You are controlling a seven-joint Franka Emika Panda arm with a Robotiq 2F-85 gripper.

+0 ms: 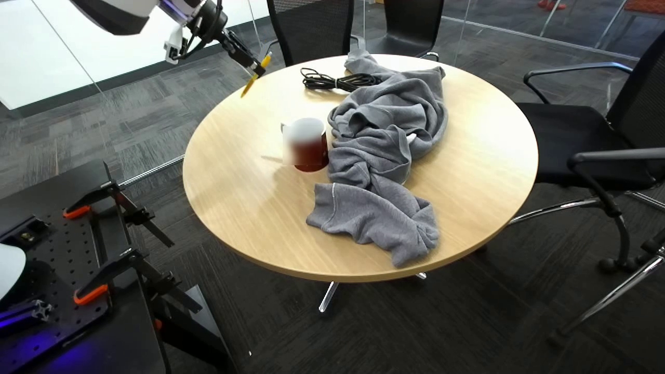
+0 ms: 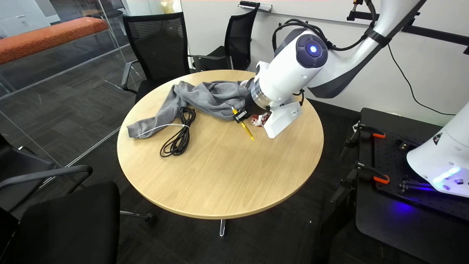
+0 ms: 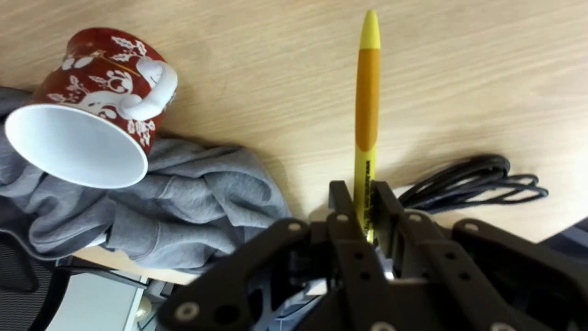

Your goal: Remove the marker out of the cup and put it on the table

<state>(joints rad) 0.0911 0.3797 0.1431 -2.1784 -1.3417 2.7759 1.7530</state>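
Large round light-wood table [image 1: 234,200] (tbl): lies under my work, fills much of wrist view. White base [image 2: 447,157]: mine, off to one side of tbl. Rumpled grey cloth garment [image 1: 384,135]: on tbl. My black 2-finger gripper [image 3: 360,186]: narrow, pads pinching; load noted last. Small dark-red ceramic-looking mug [image 3: 92,99] w/ white print, whitish inside, side handle: on tbl, close by garment, well apart from my pads. Slim orange-yellow pen-like marker [image 3: 367,101]: in my pads, out of mug, over tbl; ht. above wood hard to judge. Key: long axis approx. crosswise to fingers; longer end points down & back twd. base, per both ext. views. Next, I'd guess: level it, lower, release; else low tip prob. meets wood 1st & marker pivots.
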